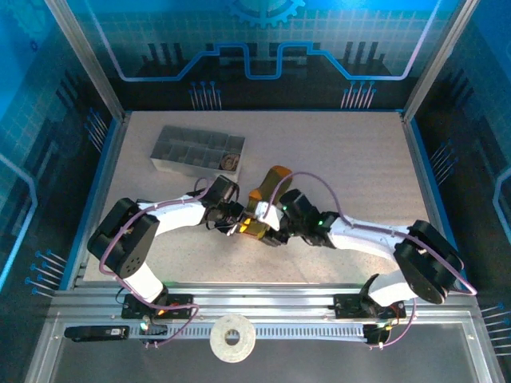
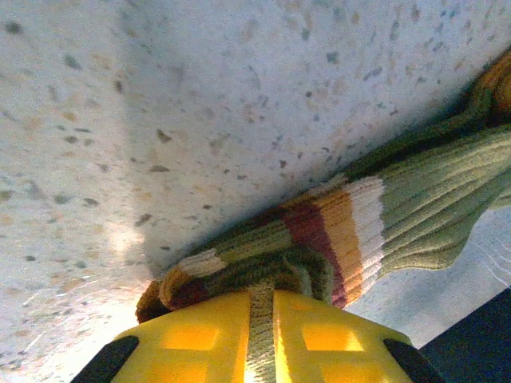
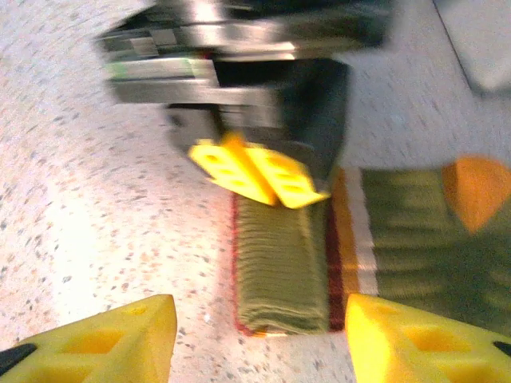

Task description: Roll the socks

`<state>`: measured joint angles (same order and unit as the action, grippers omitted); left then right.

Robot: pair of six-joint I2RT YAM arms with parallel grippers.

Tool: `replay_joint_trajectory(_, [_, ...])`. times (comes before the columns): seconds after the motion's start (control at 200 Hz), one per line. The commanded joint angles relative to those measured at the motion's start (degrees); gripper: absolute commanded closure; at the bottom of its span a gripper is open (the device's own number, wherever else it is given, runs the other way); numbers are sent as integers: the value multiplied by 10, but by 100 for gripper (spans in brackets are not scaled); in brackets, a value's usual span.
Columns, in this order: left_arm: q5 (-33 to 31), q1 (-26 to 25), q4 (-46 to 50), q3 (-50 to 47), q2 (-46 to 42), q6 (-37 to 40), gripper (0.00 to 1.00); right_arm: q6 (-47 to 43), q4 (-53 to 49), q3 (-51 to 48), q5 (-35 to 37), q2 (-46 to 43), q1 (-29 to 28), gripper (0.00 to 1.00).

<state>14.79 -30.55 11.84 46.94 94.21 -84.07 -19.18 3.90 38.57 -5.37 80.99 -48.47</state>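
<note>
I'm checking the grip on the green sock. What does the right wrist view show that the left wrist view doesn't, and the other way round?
Right wrist view: the right gripper open, its fingers either side of the green sock at its folded striped end, the left gripper seen from outside above that fold, and the sock's orange patch. Left wrist view: sock fabric pinched between the left gripper's closed yellow fingers, close up. Both: the green sock lying on the speckled table.

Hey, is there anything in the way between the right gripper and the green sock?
Nothing visible. The right gripper stands open, a finger on each side of the folded end of the green sock. The left gripper pinches that fold at its far side, not in between.
</note>
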Motion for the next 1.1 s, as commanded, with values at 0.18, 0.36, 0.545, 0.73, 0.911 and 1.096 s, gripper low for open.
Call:
replay_joint_trajectory(0.18, [-2,27,105,7,15,6,84,-205,79,10,211,99,-109,41])
replay_joint_trajectory(0.36, [4,33,116,0,2,11,83,-245,110,44,267,167,-126,43])
replay_joint_trajectory(0.545, [6,39,122,-6,-17,18,83,-217,93,78,306,214,-123,54])
replay_joint_trajectory(0.73, [6,56,135,-9,-51,24,80,-176,44,102,299,232,-123,86])
replay_joint_trajectory(0.911, [-3,93,158,-12,-119,24,53,-140,17,94,235,214,-122,100])
replay_joint_trajectory(1.096, [4,132,198,-19,-167,29,43,-70,-3,85,146,196,-111,100])
